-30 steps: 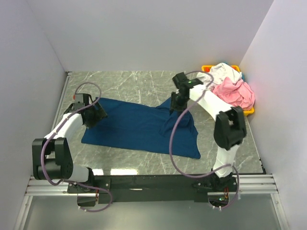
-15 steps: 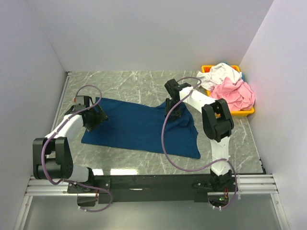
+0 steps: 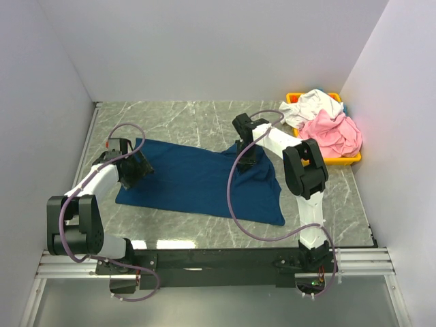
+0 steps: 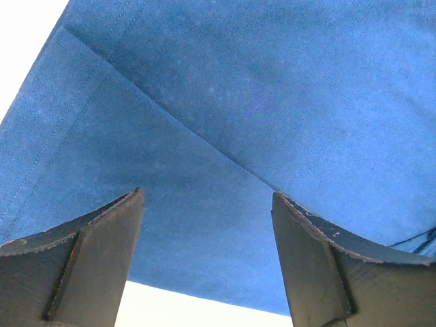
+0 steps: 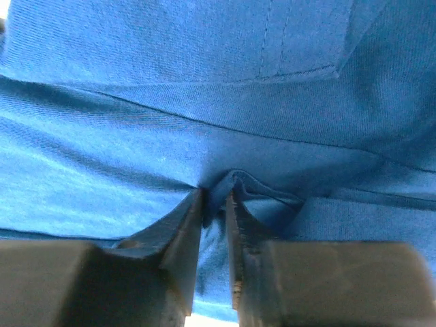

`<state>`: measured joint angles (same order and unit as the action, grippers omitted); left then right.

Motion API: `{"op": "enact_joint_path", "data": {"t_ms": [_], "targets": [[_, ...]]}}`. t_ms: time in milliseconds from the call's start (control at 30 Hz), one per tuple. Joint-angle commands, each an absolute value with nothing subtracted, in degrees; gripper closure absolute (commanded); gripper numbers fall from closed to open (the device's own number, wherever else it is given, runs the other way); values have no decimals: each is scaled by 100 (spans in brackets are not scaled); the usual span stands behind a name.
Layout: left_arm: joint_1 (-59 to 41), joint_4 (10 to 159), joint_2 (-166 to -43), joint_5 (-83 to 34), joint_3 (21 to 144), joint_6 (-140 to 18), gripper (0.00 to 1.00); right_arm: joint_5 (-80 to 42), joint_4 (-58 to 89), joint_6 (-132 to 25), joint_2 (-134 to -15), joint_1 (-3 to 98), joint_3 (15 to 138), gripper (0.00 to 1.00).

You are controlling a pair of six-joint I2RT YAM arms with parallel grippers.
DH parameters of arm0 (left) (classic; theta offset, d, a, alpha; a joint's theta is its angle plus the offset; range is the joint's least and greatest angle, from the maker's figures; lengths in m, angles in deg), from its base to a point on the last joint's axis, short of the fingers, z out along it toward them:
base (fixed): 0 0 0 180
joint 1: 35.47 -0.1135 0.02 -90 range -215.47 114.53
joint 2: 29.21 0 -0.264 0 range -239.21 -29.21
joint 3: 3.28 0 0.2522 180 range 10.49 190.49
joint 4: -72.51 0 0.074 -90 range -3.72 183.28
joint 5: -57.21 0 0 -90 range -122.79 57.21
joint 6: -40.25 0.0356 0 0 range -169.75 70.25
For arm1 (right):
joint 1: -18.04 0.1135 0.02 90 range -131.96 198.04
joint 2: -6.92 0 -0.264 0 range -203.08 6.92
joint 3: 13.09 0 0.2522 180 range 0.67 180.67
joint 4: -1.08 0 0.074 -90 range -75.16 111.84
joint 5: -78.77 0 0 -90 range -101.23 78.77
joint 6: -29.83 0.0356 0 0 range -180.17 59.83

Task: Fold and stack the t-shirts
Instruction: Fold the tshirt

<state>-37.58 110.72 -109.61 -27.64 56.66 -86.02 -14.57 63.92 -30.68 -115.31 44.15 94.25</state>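
1. The grey marble-patterned table top (image 3: 204, 119) fills the floor of a white-walled enclosure; both arms reach over it from the near edge.
2. The dark navy blue cloth t-shirt (image 3: 194, 180) lies spread across the middle of the table; it is mostly flat, with a raised bunch at its far right part.
3. The yellow plastic bin (image 3: 352, 159) sits in the far right corner, apart from the navy shirt; a crumpled pink cloth t-shirt (image 3: 334, 133) spills over its near rim, and a crumpled white cloth t-shirt (image 3: 315, 103) is heaped behind that.
4. The right gripper (image 3: 246, 161) is down on that raised bunch; in the wrist view its fingers (image 5: 187, 225) stand nearly together, clenched on a small ridge of blue cloth pinched up between the tips.
5. The left gripper (image 3: 135, 167) is over the shirt's left edge; its fingers (image 4: 102, 231) stand wide apart, released, grasping nothing, over flat blue cloth crossed by one crease; whether the tips touch the cloth cannot be told.
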Motion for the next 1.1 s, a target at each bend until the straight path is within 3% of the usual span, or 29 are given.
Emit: {"op": "enact_joint_path", "data": {"t_ms": [0,100,400,1067], "targets": [[-3749,10966,-10752,-2734,5654,-8632,18,-1273,6326,-3082,-11533,4450,9691,79],[-3749,10965,-10769,-2725,5654,-8632,18,-1282,6370,-3073,-11428,4450,9744,86],[-3749,10930,-10848,-2673,5628,-8632,18,-1378,6529,-3047,-11094,4590,9884,90],[-3749,10886,-10928,-2558,5557,-8605,18,-1862,6327,-3126,-11340,5100,10333,88]]}}
